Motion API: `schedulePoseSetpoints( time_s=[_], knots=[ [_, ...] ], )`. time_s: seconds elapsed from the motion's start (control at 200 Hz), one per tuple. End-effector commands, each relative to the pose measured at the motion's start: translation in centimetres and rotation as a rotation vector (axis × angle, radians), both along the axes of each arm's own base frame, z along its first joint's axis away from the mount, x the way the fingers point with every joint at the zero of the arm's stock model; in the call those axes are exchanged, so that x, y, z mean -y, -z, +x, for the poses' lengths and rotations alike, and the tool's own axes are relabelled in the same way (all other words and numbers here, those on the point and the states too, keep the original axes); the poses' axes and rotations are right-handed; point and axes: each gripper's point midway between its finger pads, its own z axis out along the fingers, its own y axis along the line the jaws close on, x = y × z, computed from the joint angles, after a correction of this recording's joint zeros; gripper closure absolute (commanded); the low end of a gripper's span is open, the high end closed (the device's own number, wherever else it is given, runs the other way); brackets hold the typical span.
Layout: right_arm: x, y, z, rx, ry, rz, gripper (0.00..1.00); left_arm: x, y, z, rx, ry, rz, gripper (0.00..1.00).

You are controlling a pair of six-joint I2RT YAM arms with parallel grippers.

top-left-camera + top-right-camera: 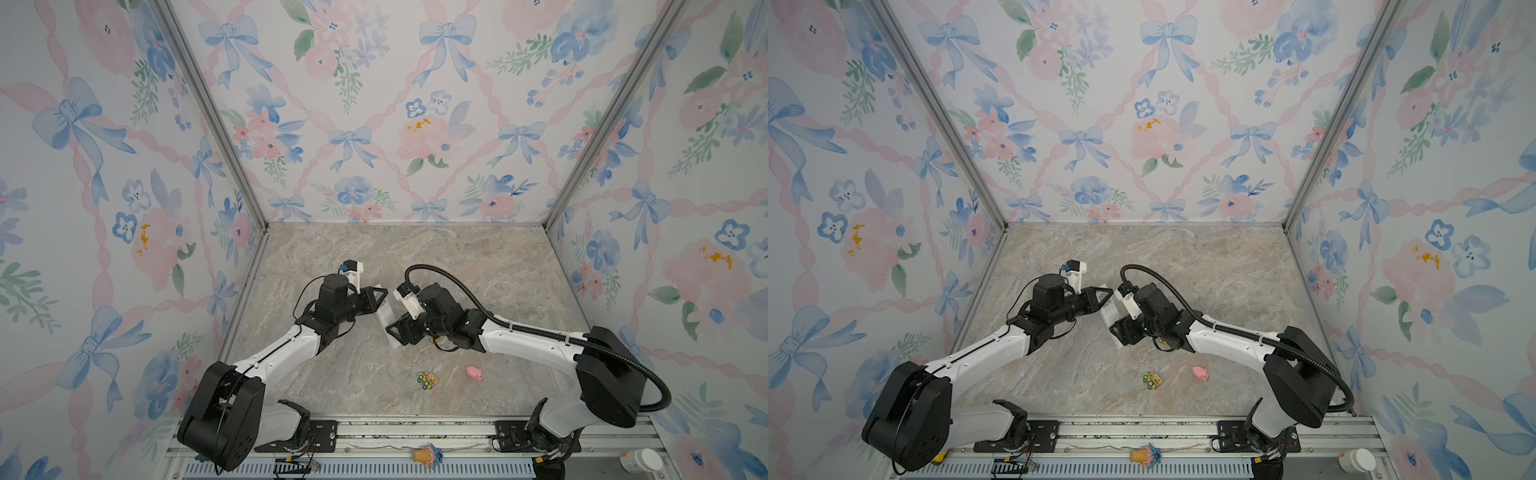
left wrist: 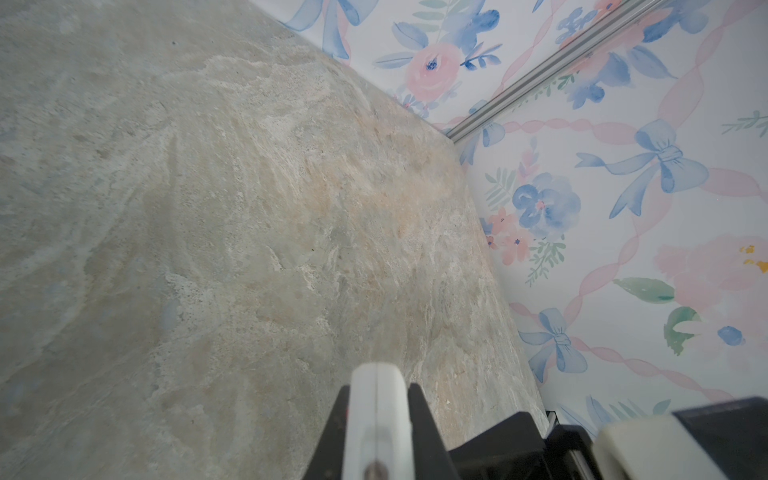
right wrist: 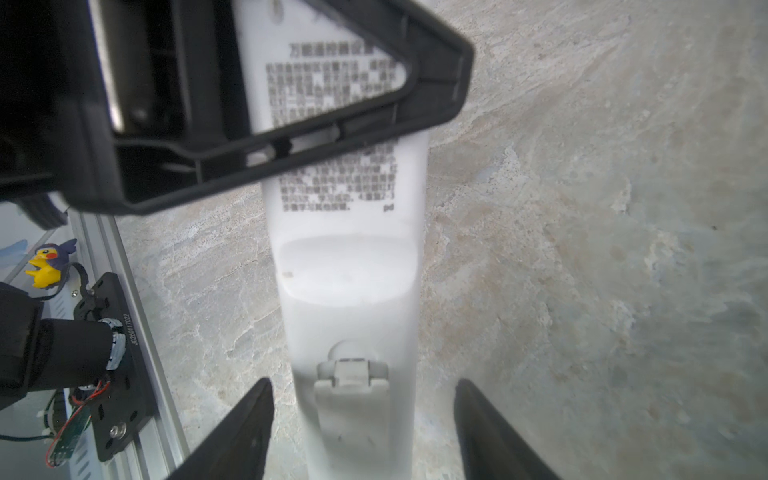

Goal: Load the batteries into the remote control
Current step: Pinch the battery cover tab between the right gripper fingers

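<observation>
**Remote in my left claw, battery door facing up**

The remote control (image 3: 349, 270) is hanging over the middle of the worktop (image 3: 582, 249), back side showing. My left claw (image 1: 380, 297) is clamping it across the printed label end. The battery cover (image 3: 351, 399) and its small latch are lying at the free end, and it is looking shut.

My right claw (image 3: 361, 415) is straddling that end. Its fingers are standing apart on either side of the cover, with a gap showing on each side.

I am judging the remote light and stiff, with smooth, slippery plastic. The long edges should be the place to pinch it, leaving the thin cover free.

I am not seeing the batteries clearly in any view. The toy car (image 1: 428, 380) and pig figure (image 1: 474, 372) are sitting well apart, nearer my bases.
</observation>
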Motion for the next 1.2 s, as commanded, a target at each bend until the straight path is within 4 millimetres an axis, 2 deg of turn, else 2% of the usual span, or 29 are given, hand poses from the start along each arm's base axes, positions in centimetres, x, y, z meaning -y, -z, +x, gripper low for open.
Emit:
schedulePoseSetpoints(
  time_s=[0.0, 0.31, 0.68, 1.19],
  knots=[
    [-0.9, -1.2, 0.7, 0.012, -0.003, 0.041, 0.36, 0.2, -0.2, 0.1, 0.018, -0.001, -0.013, 1.00],
    [-1.0, -0.5, 0.7, 0.001, -0.010, 0.026, 0.52, 0.2, -0.2, 0.1, 0.019, -0.001, -0.013, 1.00],
    [-1.5, -0.6, 0.4, 0.007, -0.028, 0.010, 0.68, 0.1, 0.1, 0.1, 0.016, -0.005, -0.010, 1.00],
    [-2.1, -1.6, -0.4, 0.055, -0.064, -0.018, 0.79, -0.2, 0.3, 0.1, 0.015, -0.017, -0.003, 1.00]
  ],
)
